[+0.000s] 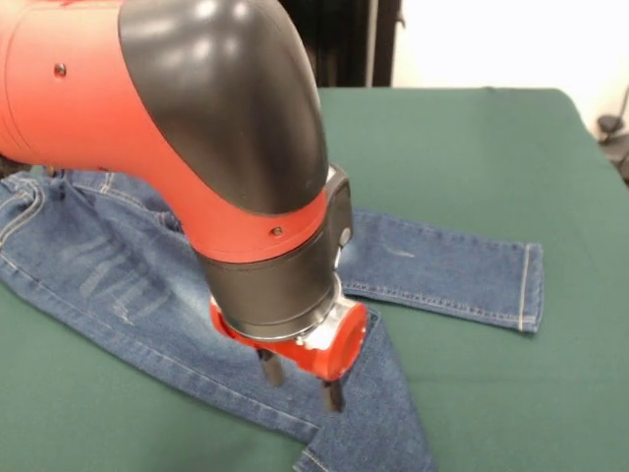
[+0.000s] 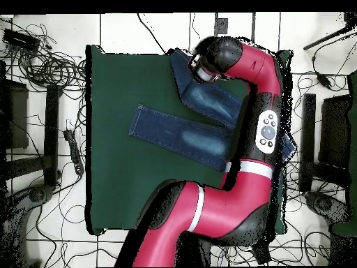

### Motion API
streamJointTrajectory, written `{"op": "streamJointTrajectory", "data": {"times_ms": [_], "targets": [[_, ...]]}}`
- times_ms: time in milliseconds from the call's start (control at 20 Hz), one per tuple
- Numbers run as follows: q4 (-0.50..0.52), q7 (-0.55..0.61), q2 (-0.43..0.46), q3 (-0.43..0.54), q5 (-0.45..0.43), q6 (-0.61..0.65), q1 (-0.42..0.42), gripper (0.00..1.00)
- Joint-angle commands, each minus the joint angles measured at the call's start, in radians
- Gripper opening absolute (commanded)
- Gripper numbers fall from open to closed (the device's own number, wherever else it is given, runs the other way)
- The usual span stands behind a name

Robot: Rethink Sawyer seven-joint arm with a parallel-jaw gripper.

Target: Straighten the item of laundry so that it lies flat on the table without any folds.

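The item of laundry is a small pair of blue jeans on the green table. One leg runs out flat to a hemmed cuff. The other leg bends toward the table's near edge, with a creased edge close to the gripper. My gripper hangs just over that bent leg, its two dark fingers apart and nothing between them. From overhead the jeans lie right of the table's middle, and the gripper is over the leg that reaches the table's top edge.
My bulky red and black arm hides the jeans' middle in the front view. Cables and dark stands ring the table on the floor. Bare green cloth lies beside the straight leg.
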Motion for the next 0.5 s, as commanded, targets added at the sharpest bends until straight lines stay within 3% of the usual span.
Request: {"op": "streamJointTrajectory", "data": {"times_ms": [50, 250, 500], "targets": [[0.235, 0.066, -0.002, 0.14, 0.093, -0.025, 0.025, 1.0], [0.253, 0.159, -0.014, 0.156, 0.161, -0.01, 0.035, 1.0], [0.217, 0.141, 0.003, 0.142, 0.186, 0.009, 0.046, 1.0]]}}
